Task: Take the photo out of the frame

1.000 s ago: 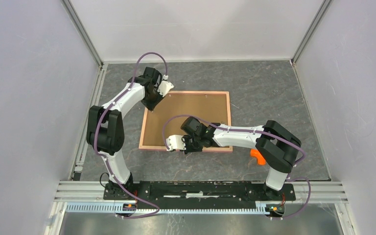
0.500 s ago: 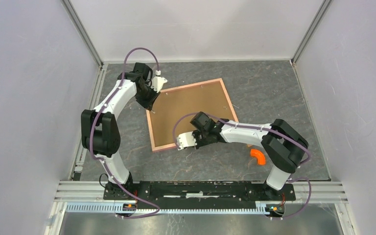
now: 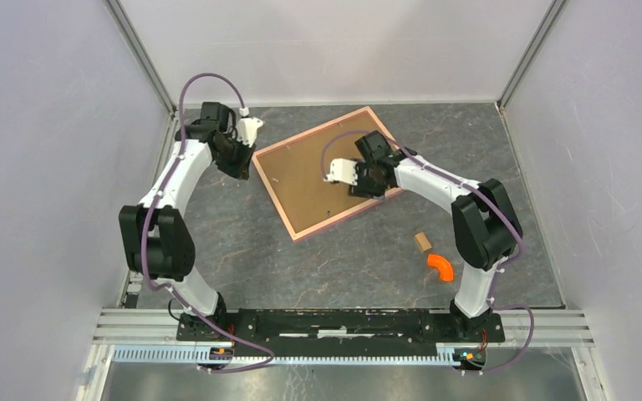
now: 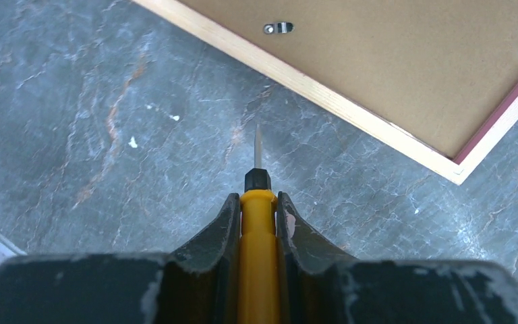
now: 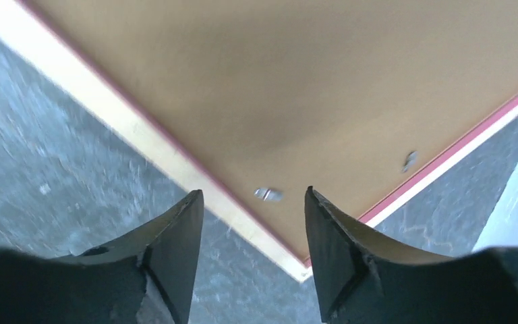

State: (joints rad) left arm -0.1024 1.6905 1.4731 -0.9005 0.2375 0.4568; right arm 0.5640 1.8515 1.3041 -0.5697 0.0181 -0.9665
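Observation:
The frame [image 3: 301, 180] lies face down and turned at an angle, its brown fibreboard back up inside the pink rim. The photo is hidden under that back. My left gripper [image 3: 238, 160] hovers just off the frame's left corner, shut on a yellow-handled screwdriver [image 4: 257, 223]. The screwdriver's metal tip [image 4: 257, 145] points at the bare floor short of the frame [image 4: 391, 61]. My right gripper [image 3: 366, 182] hangs over the frame's right part. In the right wrist view it [image 5: 251, 196] is open and empty above a corner of the frame [image 5: 297, 88], with a small metal clip [image 5: 268, 194] between its fingers.
A small wooden block [image 3: 422, 242] and an orange curved piece [image 3: 440, 266] lie on the grey floor near the right arm's base. More metal clips [image 4: 278, 28] sit along the frame's back. White walls close in the back and both sides.
The frame has swung anticlockwise and slid toward the back. My right gripper has opened and moved back over the frame, uncovering the wooden block. The left arm has risen a little.

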